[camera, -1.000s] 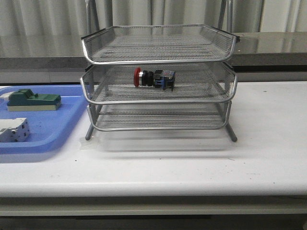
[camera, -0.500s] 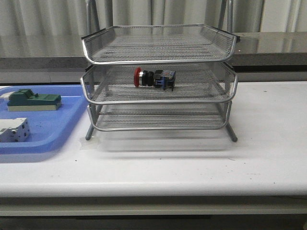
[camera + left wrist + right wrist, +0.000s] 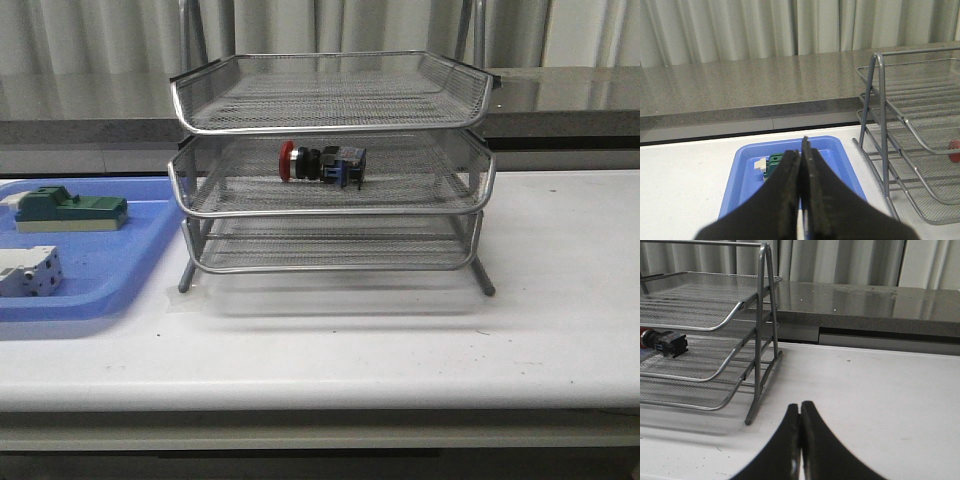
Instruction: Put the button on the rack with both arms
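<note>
Both pincers, the left pincer (image 3: 801,200) and right pincer (image 3: 800,440), are closed on nothing and well clear of the three-tier silver wire-mesh rack (image 3: 330,165), whose middle tier holds the red-capped push-button switch (image 3: 322,163), so retreating calls only for avoiding the frame.

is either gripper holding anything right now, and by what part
Nothing is held. The left gripper and right gripper are both shut on nothing; the button lies on the rack's middle tier.

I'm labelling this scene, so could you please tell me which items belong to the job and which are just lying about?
Job items:
- button, lying on the middle tier
- rack

Lying about:
- blue tray
- green block in it
- white-grey terminal block in it
</note>
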You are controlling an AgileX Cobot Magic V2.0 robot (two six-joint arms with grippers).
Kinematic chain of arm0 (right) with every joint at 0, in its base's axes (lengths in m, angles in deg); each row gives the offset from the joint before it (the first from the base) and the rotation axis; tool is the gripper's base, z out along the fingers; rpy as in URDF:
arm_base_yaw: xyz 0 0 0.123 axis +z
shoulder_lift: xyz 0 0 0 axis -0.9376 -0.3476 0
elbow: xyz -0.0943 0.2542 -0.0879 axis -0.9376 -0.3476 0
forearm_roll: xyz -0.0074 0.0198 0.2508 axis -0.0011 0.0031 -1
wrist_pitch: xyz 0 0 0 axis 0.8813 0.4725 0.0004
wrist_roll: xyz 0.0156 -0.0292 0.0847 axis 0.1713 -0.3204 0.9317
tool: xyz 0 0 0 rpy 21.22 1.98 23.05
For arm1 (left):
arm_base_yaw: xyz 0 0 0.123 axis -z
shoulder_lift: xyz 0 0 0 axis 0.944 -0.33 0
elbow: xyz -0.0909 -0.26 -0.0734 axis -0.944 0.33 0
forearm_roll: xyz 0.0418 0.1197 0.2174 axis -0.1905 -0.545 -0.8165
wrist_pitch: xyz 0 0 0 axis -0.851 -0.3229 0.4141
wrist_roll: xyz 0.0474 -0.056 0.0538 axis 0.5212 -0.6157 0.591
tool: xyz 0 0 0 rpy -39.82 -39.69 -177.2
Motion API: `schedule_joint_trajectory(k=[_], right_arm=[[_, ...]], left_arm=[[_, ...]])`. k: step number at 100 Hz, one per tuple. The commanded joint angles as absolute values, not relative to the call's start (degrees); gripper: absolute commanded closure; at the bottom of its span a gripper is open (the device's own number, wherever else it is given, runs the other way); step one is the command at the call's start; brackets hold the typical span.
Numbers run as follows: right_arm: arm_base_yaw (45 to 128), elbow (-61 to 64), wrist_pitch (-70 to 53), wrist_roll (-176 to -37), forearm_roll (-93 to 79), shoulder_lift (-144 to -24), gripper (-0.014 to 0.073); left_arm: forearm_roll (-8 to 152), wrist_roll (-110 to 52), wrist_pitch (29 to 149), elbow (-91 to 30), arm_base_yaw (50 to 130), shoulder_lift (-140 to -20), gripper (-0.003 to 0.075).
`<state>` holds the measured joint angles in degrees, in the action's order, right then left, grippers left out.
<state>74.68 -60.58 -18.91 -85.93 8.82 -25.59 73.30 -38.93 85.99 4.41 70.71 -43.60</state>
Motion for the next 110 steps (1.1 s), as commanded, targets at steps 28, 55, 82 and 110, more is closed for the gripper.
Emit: schedule_joint_trajectory(k=[28,55,82,110], right_arm=[[74.30,-59.64,-23.80,-85.94,8.70,-26.14,0.0654],[74.30,-59.64,-23.80,-85.94,8.70,-26.14,0.0654],[74.30,-59.64,-23.80,-85.94,8.70,-26.14,0.0654],[74.30,-59.64,-23.80,-85.94,8.70,-26.14,0.0654]], left_arm=[[56.64,-58.24,80.23,5.75,70.80,-42.75,0.0740],[32.73,-84.40,73.66,14.08,70.80,-34.89,0.0740],[33.72,-84.40,73.40,24.30,70.80,-24.47,0.0740],[39.69,-83.60,74.76,29.64,70.73,-20.69,0.0740]])
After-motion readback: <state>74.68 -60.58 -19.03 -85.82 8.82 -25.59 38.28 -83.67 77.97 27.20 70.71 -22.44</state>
